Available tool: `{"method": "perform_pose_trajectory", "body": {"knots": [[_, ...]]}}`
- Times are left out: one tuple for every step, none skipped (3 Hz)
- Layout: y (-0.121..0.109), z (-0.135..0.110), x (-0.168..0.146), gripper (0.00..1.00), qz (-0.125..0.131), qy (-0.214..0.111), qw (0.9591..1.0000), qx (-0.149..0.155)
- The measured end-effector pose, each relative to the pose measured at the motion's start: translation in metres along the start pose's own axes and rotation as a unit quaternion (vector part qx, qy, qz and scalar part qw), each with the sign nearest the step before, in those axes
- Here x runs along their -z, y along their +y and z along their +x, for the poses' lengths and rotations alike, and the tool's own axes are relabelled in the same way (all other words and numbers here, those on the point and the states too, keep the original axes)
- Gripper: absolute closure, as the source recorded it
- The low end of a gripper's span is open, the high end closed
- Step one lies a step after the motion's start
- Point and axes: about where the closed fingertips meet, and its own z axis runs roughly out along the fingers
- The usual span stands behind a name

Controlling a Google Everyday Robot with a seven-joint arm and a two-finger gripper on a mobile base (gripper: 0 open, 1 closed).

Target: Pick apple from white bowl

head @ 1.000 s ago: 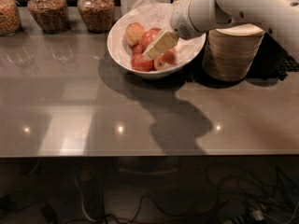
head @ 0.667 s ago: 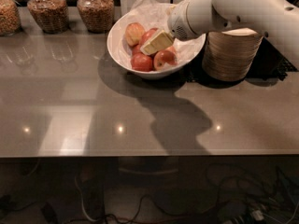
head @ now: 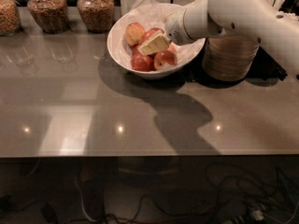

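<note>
The white bowl [head: 119,59] stands at the back middle of the grey table, lined with crinkled white paper. It holds several apples. The large red apple [head: 148,35] lies in the middle of the bowl, partly hidden by my gripper. A paler yellow-orange apple [head: 134,32] lies to its left, and two smaller dark red apples [head: 141,62] lie in front. My gripper [head: 153,45] reaches in from the right on the white arm and sits inside the bowl, right over the large apple's front side.
A stack of beige disposable bowls [head: 231,58] stands just right of the white bowl, under the arm. Three glass jars [head: 95,7] of grain line the back left. The table's front edge [head: 140,154] runs across the lower part of the view.
The gripper has shifted slightly left and deeper over the apples in the bowl. The apples and the bowl have not moved.
</note>
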Motion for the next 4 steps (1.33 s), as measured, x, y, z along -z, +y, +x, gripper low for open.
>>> {"method": "perform_pose_trajectory", "body": {"knots": [[0.0008,0.0054,-0.0085,0.25,-0.006,-0.001,0.9999,-0.012],[0.0018,0.0091,-0.014,0.32,-0.01,0.0,0.9998,-0.019],[0.0022,0.0116,-0.016,0.51,-0.012,0.001,0.9997,-0.023],[0.0023,0.0125,-0.0163,0.75,-0.012,0.003,0.9996,-0.024]]}}
